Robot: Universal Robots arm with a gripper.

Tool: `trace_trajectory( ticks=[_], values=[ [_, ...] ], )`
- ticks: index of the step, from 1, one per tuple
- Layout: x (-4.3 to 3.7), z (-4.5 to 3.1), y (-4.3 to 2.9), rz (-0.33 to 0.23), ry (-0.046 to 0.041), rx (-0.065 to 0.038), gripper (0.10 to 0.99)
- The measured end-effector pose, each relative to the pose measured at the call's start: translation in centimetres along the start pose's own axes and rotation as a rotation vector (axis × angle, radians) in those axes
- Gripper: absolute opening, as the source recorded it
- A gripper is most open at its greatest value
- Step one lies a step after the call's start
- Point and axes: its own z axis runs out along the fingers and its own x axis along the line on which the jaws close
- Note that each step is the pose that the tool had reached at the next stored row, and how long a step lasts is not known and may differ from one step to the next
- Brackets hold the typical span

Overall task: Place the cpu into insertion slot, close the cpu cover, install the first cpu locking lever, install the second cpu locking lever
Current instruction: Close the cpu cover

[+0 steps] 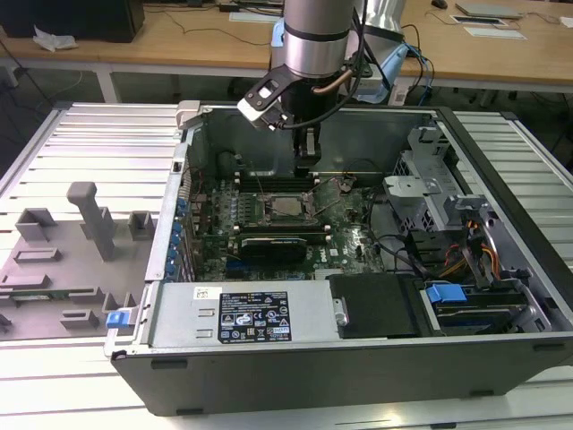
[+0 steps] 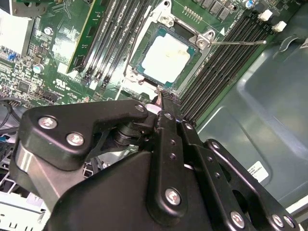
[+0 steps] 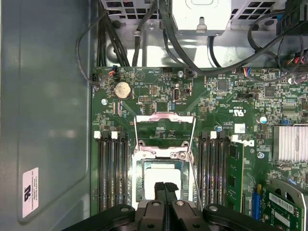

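The cpu [image 3: 161,174] seated, the cpu cover [image 3: 165,118] open.
The cpu lies in the insertion slot [image 3: 141,179], the cpu cover swung up beside it. The gripper [image 3: 165,185], fingertips pressed together, hangs over one edge of the cpu; black memory slots [image 3: 111,173] flank both sides.

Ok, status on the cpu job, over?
Tool shut, over cpu. Cpu sits in insertion slot; cpu cover open. One locking lever swung out, nothing blocking.
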Motion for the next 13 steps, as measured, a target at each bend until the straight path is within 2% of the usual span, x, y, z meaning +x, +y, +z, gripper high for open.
trace_trajectory(
  ticks=[8, 13],
  values=[
    [-0.03, 0.01, 1.0, 0.0, 0.0, 0.0, 0.106],
    [-0.06, 0.03, 2.05, 0.0, 0.0, 0.0, 0.106]
  ],
)
